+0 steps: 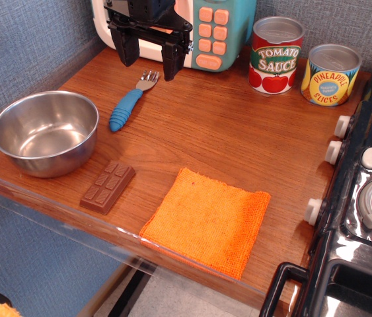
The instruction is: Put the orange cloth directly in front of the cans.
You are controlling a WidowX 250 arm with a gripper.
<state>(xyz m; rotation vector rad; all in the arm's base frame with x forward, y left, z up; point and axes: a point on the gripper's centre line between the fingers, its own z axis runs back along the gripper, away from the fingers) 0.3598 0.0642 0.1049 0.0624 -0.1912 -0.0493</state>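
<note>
Near edge of the wooden table: the orange cloth lies flat, one corner overhanging the front edge.
Cloth from the claw: at about 5 o'clock from the gripper, well apart, with bare wood between.
Claw: the gripper hangs at the back of the table, its two black fingers spread apart, nothing between them, released.
Cans: the cans stand at 1 o'clock from the cloth, the red-and-white one left of the yellow-and-blue one, both upright, near each other but not touching.
Fork: a blue-handled fork lies just below the claw, at 6 o'clock from it.
Bowl: a steel bowl sits at 9 o'clock of the table.
Chocolate: a brown bar rests between bowl and cloth.
Stove: a toy stove stands at 3 o'clock.
</note>
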